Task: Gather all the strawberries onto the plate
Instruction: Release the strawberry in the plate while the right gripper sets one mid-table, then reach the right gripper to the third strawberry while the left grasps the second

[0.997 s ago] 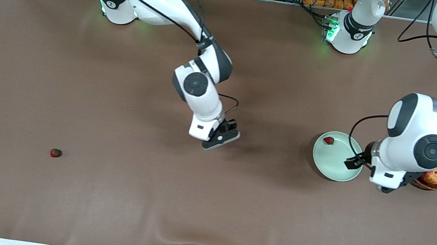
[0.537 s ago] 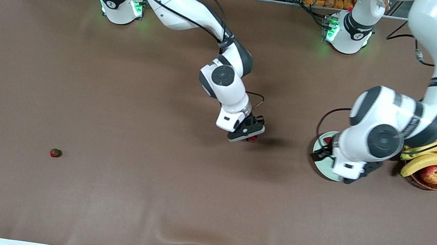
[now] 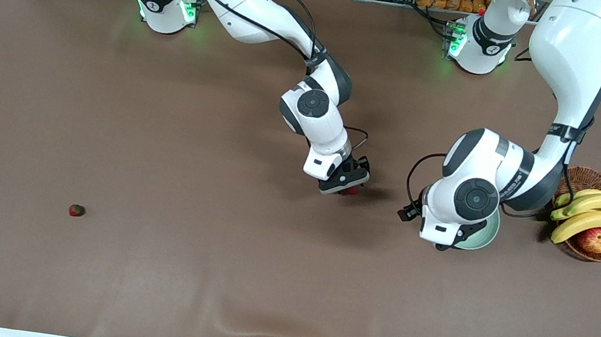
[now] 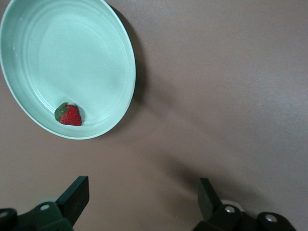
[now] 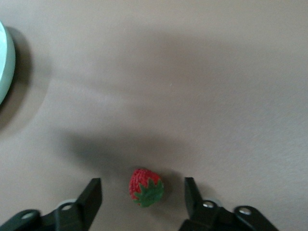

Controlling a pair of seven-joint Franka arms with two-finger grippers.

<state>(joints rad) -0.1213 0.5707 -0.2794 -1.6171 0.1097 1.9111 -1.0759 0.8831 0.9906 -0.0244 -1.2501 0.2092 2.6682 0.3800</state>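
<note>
- A wide bench [image 3: 146, 264] is covered in a matte brown cloth, slightly wrinkled near the front camera's edge.
- Three small strawberries are counted, each red and pitted with a dark green leafy top.
- One strawberry [image 4: 69, 114] is seen lying inside the plate [image 4: 29, 29], against its rim.
- The plate is round, shallow, pale mint green and glossy, with faint concentric rings; only one is present, toward the left arm's end of the bench.
- A second strawberry [image 5: 146, 187] is seen between the parted black fingers of the right pincer [image 5: 143, 197], no longer gripped; whether it is resting on the cloth cannot be told. It lies well apart from the plate, toward the right arm's end.
- The third strawberry [image 3: 76, 210] is found alone on the cloth, far toward the right arm's end.
- The left pincer [image 4: 142, 202] is held released and empty over bare cloth just beside the plate.
- One round brown wicker basket [image 3: 590, 177] is placed near the plate, holding smooth yellow bananas [image 3: 591, 212] and one red-yellow apple [image 3: 595, 240].
</note>
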